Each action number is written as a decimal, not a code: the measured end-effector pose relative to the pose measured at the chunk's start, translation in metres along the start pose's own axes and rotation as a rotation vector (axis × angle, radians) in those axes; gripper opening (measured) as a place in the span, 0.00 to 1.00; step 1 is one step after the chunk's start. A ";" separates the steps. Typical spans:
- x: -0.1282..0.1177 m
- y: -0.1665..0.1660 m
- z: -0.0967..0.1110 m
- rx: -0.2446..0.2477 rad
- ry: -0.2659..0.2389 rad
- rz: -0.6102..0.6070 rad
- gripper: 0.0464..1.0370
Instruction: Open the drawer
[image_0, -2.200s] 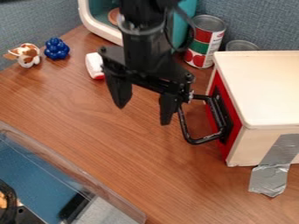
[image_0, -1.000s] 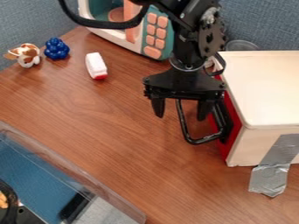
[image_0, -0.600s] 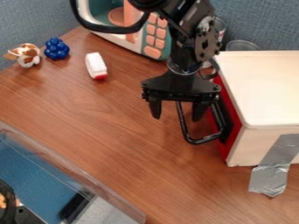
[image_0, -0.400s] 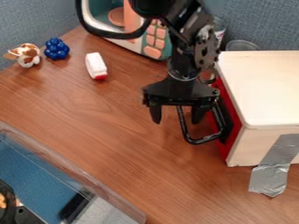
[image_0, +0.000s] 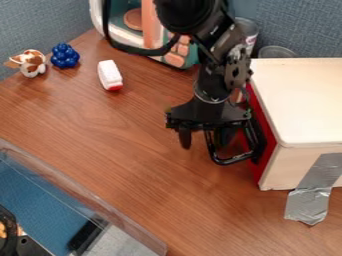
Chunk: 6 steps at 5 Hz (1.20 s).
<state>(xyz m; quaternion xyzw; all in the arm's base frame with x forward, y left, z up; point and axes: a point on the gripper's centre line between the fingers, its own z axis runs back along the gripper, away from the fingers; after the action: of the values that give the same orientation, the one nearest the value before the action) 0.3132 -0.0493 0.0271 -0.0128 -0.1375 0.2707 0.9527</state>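
- Brown wood-grain table (image_0: 113, 150) lies before you, with a blue-grey fabric wall (image_0: 40, 30) beyond the box.
- Your landmark is the cream wooden box (image_0: 304, 102), cut off at the view's edge, with silver tape (image_0: 308, 202) down its near side.
- Your red drawer front (image_0: 269, 135) sits at the box's handle side, appearing closed; its black, looped handle (image_0: 232, 160) juts out from there.
- You have the black two-finger gripper (image_0: 205, 141) beside the box at the handle, its claw spread; one finger is partly hidden behind the handle, and you can't tell whether they touch.
- Behind the box, you see a clear container (image_0: 276, 51), partly hidden, and a metal can (image_0: 249, 30), mostly covered by the arm.
- Farther from the box, the arm blocks part of a teal-and-white toy microwave (image_0: 120, 32).
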 end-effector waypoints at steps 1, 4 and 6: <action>-0.001 -0.002 0.001 0.006 -0.005 -0.014 0.33; -0.002 0.033 0.011 0.104 0.083 -0.038 0.11; -0.004 0.060 0.012 0.148 0.122 -0.063 0.11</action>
<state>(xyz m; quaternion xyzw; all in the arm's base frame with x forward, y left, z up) 0.2760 -0.0010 0.0315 0.0457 -0.0592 0.2489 0.9656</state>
